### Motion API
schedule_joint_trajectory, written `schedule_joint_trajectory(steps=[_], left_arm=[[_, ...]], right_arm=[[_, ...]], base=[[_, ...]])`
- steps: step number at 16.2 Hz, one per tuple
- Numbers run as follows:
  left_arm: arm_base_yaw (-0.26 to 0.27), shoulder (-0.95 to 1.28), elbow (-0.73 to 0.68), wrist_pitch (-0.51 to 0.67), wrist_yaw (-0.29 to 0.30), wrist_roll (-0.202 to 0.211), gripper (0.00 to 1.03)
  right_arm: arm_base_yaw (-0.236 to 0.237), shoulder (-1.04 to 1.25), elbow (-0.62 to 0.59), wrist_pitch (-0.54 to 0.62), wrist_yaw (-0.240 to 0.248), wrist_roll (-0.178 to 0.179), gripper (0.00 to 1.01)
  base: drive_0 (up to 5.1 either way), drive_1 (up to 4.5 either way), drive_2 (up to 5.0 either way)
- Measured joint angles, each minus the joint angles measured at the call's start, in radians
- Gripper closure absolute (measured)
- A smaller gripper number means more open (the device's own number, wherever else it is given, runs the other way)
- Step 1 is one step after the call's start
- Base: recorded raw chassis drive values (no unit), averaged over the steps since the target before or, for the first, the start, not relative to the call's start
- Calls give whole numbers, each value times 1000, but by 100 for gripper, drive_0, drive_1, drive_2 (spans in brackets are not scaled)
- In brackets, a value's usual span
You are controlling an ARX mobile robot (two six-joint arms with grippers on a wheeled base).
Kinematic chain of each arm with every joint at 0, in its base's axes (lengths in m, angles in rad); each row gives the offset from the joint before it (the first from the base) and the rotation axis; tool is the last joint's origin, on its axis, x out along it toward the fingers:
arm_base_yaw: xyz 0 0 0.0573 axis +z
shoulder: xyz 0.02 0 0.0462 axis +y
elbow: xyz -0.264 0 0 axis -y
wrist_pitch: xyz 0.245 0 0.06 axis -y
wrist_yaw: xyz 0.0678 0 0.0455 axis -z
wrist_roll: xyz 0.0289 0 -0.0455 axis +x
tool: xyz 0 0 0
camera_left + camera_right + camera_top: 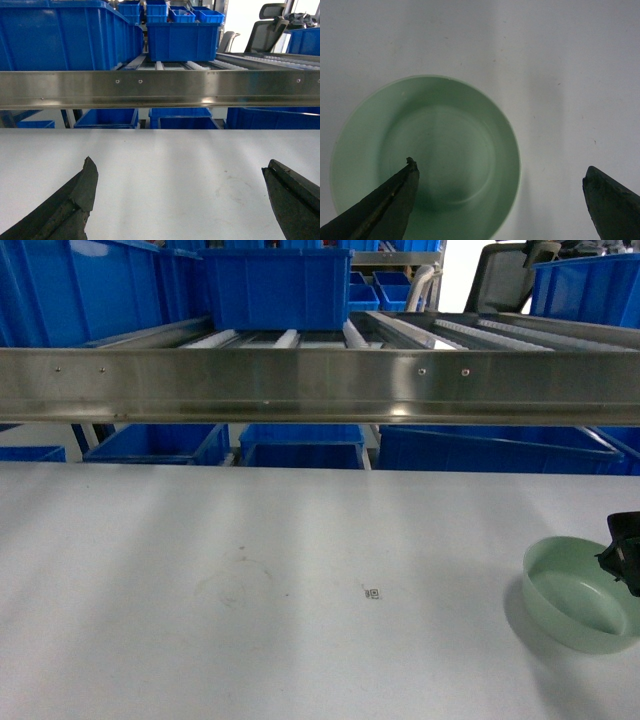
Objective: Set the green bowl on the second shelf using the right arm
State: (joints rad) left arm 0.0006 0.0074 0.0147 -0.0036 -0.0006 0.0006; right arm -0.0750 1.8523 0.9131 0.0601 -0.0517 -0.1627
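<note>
The white table (pixel 250 540) is being used to hold the bowl, with the metal shelf (pixel 320 385) and blue boxes (pixel 275 285) waiting behind it. The green bowl (pixel 425 160) is being looked at from above by the right gripper (pixel 500 200). Its fingers (pixel 395 200) are being held wide apart, one over the inside and one outside, so the rim can likely be pinched. The left gripper (pixel 182 200) is being kept open over bare table, nothing between its fingers.
</note>
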Motion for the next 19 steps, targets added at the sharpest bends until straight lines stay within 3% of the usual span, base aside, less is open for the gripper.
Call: schedule_joint_trajectory(steps=[7,10,17,19], left_arm=[[0,0,0,0,0,0,5],[0,0,0,0,0,0,5],[0,0,0,0,0,0,5],[0,0,0,0,0,0,5]], right_arm=[[-11,100,21,1,21,-7,3],[-18,132,19,14,21,11,5],[-10,143,-11,46,26,43,81],[-10,142,-14,56,5,58,99]], base=[[0,0,0],[0,0,0],[0,0,0],[0,0,0]])
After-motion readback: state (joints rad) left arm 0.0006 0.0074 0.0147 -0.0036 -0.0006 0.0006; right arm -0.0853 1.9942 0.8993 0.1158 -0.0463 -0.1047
